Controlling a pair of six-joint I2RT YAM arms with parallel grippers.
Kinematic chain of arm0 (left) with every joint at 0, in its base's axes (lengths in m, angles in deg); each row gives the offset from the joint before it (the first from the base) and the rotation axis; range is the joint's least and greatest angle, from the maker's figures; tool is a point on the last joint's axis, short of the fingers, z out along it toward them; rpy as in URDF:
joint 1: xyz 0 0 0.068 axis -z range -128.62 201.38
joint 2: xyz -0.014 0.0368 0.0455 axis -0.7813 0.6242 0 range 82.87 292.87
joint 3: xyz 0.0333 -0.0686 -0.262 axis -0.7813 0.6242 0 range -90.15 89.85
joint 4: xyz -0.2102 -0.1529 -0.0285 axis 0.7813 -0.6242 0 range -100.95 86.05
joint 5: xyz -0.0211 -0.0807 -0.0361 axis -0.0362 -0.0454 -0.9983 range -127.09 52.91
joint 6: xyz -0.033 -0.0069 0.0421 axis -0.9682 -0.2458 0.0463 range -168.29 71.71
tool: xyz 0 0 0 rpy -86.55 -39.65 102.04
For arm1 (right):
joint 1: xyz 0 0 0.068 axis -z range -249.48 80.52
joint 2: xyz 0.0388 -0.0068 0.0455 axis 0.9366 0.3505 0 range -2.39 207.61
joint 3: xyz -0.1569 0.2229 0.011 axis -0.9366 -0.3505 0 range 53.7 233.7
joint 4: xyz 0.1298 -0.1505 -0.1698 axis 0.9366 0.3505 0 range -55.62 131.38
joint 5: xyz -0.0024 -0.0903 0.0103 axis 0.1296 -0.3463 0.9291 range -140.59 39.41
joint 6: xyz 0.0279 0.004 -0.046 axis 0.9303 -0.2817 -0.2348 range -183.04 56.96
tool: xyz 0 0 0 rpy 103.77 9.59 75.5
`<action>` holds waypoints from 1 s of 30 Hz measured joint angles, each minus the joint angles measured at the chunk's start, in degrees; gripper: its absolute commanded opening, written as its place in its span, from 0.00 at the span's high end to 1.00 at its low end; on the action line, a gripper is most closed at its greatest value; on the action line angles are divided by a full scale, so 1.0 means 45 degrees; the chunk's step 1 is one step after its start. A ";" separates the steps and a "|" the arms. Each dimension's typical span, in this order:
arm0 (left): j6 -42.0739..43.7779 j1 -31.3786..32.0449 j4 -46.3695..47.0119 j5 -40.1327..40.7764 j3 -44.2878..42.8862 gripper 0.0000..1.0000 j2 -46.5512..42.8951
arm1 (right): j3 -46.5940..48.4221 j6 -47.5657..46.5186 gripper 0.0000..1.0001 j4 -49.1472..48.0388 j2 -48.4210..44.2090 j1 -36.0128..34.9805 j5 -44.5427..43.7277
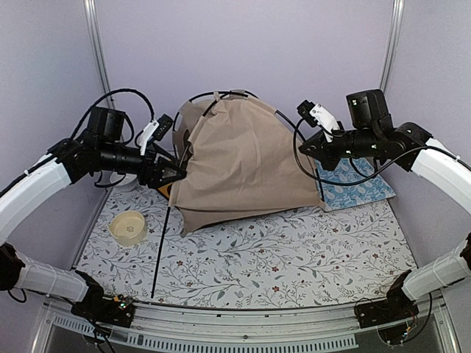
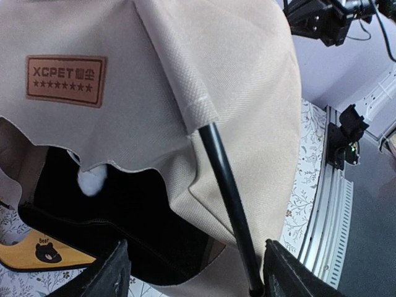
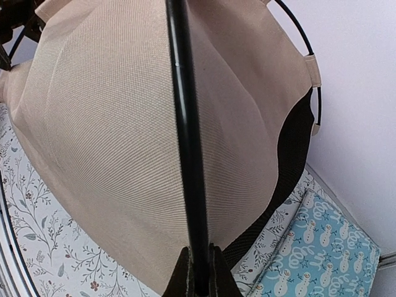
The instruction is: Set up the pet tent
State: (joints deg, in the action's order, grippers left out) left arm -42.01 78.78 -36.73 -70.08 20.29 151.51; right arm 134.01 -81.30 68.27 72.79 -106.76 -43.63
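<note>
From above, the pet tent (image 1: 243, 158) sits half-raised at the back of the counter (image 1: 294, 257), between the two sets of jaws. The left jaws are at its open flank and the right jaws at its opposite edge. A loose pole (image 1: 162, 250) runs from the left jaws down across the counter towards the near rim. The step in hand looks like bowing this pole so that the canvas stands. It would go best if the left jaws closed squarely across the pole close to the sleeve. They could then bend it slowly while the other side stays anchored, so that the fabric does not slide off. In the left wrist view the left jaws stand wide apart and clamp nothing. The loose pole (image 2: 226, 192) comes out of the canvas sleeve and passes between them, hard by one finger. I cannot tell if it touches that finger. Ahead of these jaws are the brown label patch (image 2: 65, 80), the white pom-pom (image 2: 93, 179) in the dark opening, and a yellow piece (image 2: 43, 253) just below. In the right wrist view the right jaws are closed tight on a second, held pole (image 3: 185, 136), which rises straight up from them against the tan canvas. The blue cushion (image 3: 322, 247) lies on the counter beside and below them.
</note>
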 measured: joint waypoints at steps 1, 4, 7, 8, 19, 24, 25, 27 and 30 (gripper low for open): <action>-0.0044 0.0087 -0.0029 0.0073 0.0083 0.29 0.0068 | 0.0000 -0.0010 1.00 0.0000 0.0053 0.0044 -0.0005; -0.0126 0.0350 -0.0141 0.0165 0.0277 0.30 0.0296 | 0.0000 -0.0019 1.00 0.0000 0.0214 0.0219 -0.0117; -0.0214 0.0583 -0.0228 0.0126 0.0427 0.33 0.0423 | 0.0000 0.0000 1.00 -0.0015 0.0359 0.0466 -0.0248; -0.0257 0.0636 -0.0228 0.0078 0.0461 0.36 0.0423 | 0.0000 0.0005 1.00 -0.0024 0.0408 0.0529 -0.0306; -0.1865 0.1622 0.0918 0.0690 0.0665 1.00 0.1015 | 0.0554 0.0520 0.21 -0.0554 0.1010 0.0675 -0.1326; -0.3949 0.2812 0.2463 0.2312 0.0670 1.00 0.1831 | 0.1161 0.1345 0.00 -0.1151 0.0991 0.0704 -0.2040; -0.4459 0.3011 0.2837 0.2696 0.0675 1.00 0.1943 | 0.1161 0.1579 0.01 -0.1287 0.0865 0.0704 -0.1938; -0.5421 0.3512 0.3721 0.3565 0.0685 1.00 0.2142 | 0.1015 0.2123 0.01 -0.1656 0.0452 0.0656 -0.1438; -0.6708 0.4240 0.5119 0.4784 0.0695 1.00 0.2341 | 0.0078 0.3026 0.00 -0.2710 -0.0544 0.0291 -0.0287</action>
State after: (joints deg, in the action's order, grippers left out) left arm -72.19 97.86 -13.69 -48.55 23.42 162.05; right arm 134.36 -67.68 56.08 70.34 -105.45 -44.92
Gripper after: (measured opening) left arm 0.041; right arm 0.991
